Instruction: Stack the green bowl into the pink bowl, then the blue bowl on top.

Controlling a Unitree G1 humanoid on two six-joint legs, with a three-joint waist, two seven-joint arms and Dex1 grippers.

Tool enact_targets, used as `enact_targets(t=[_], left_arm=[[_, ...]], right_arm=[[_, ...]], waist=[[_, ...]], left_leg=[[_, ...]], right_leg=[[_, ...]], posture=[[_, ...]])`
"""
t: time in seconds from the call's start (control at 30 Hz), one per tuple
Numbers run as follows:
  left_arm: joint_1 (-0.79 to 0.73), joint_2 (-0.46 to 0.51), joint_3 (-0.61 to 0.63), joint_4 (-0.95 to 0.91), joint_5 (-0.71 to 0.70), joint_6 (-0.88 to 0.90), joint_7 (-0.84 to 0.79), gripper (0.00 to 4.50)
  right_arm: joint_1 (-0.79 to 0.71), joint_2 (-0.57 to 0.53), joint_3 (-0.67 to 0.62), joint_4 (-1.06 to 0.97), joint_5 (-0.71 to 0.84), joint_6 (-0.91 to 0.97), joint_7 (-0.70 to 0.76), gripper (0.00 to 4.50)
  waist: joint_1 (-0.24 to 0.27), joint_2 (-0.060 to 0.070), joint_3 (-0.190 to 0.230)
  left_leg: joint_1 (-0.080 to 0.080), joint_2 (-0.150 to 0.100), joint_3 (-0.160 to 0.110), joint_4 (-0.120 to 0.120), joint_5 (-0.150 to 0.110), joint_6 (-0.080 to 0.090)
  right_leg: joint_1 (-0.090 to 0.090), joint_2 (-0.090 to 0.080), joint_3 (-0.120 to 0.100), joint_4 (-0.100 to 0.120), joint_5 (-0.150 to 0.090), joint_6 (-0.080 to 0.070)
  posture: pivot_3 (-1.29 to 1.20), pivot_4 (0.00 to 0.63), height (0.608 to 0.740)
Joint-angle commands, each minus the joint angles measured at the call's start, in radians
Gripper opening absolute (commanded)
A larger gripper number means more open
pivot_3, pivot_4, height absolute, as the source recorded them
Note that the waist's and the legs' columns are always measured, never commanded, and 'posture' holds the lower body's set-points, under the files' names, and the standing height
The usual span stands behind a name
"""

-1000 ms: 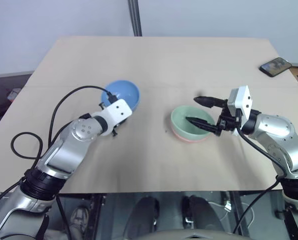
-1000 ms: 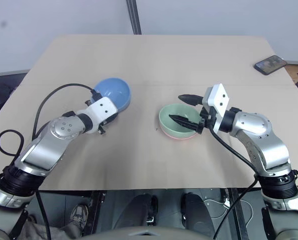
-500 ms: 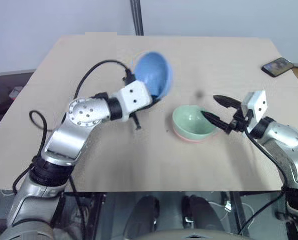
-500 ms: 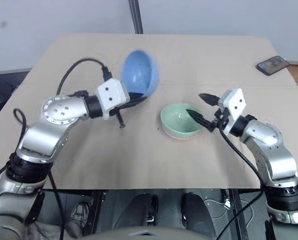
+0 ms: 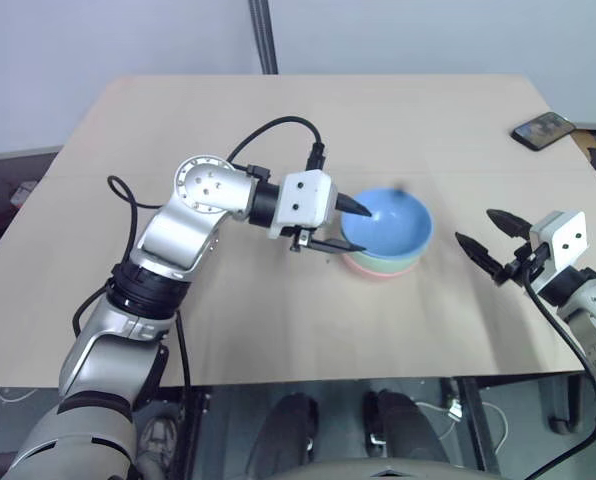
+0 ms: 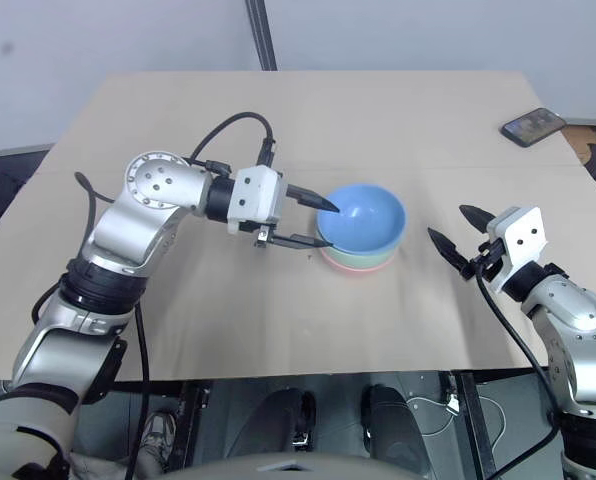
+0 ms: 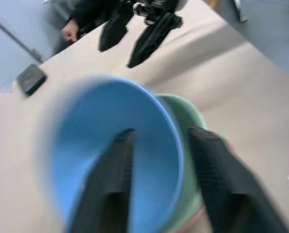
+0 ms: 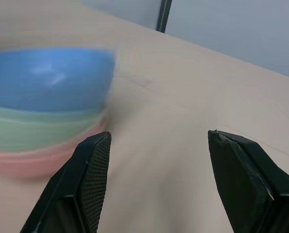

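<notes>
Head view: your blue bowl (image 6: 362, 217) sits atop the green bowl (image 6: 359, 256) and pink bowl (image 6: 356, 266); left gripper (image 6: 318, 222) straddles its rim, fingers spread. Right wrist view: right gripper (image 8: 161, 155) spread, empty, beside the stack.

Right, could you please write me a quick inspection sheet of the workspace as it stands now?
Surface: tan table, flat, a faint seam running across it.
Job's things: blue bowl sits in the green bowl, which sits in the pink bowl; one stack, mid-table.
Clutter: a phone near the far right corner.
Hands: left hand open, one finger above the blue bowl's rim, one beside the stack; right hand open, apart from the stack, holding nothing.
Cables: black cable looping over the left arm.
Surroundings: grey wall, a dark pole behind the table.
</notes>
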Motion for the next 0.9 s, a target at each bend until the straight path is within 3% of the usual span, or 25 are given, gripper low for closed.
enact_targets(t=[0.03, 0.27, 0.4, 0.43, 0.7, 0.9], left_arm=[[0.037, 0.017, 0.132, -0.080, -0.110, 0.157, 0.071, 3.11], [0.430, 0.004, 0.423, -0.271, -0.217, 0.372, 0.373, 3.11], [0.655, -0.017, 0.578, -0.414, -0.335, 0.473, 0.483, 4.36], [0.719, -0.014, 0.600, -0.456, -0.329, 0.470, 0.500, 4.47], [1.031, 0.009, 0.779, -0.633, -0.372, 0.451, 0.523, 4.47], [1.121, 0.044, 0.853, -0.667, -0.395, 0.440, 0.507, 4.47]], right_arm=[[0.008, 0.001, -0.001, -0.026, -0.019, -0.047, -0.002, 3.35], [-0.059, -0.058, 0.053, 0.061, -0.009, -0.066, 0.132, 3.35], [-0.115, -0.106, 0.081, 0.143, -0.005, -0.076, 0.229, 4.50], [-0.123, -0.121, 0.090, 0.159, -0.004, -0.080, 0.260, 4.50], [-0.109, -0.237, 0.031, 0.273, 0.039, -0.075, 0.436, 4.50], [-0.082, -0.290, -0.028, 0.329, 0.070, -0.056, 0.483, 4.50]], waist=[[-0.003, 0.000, 0.000], [-0.024, 0.000, 0.000], [-0.018, 0.000, 0.000], [-0.011, -0.001, 0.000], [0.011, 0.000, 0.000], [0.007, 0.000, 0.000]], left_leg=[[0.000, 0.000, 0.000, 0.000, 0.000, 0.000], [0.001, 0.002, 0.000, 0.000, 0.000, 0.000], [0.000, 0.002, -0.001, 0.000, 0.000, 0.000], [0.000, 0.002, -0.002, 0.000, 0.000, 0.000], [0.004, 0.001, -0.004, 0.000, 0.000, 0.000], [0.008, 0.001, -0.004, 0.000, 0.000, 0.000]], right_leg=[[0.000, 0.000, 0.000, 0.000, 0.000, 0.000], [0.000, -0.004, 0.000, 0.000, 0.000, 0.000], [0.000, -0.006, -0.001, -0.001, 0.000, 0.000], [0.000, -0.007, -0.001, 0.000, 0.000, 0.000], [0.005, -0.008, -0.003, -0.001, 0.000, -0.001], [0.009, -0.009, -0.004, -0.002, -0.001, -0.003]], posture=[[0.00, 0.150, 0.740], [0.00, 0.150, 0.740], [0.00, 0.150, 0.740], [0.00, 0.150, 0.740], [0.00, 0.150, 0.740], [0.00, 0.150, 0.740]])
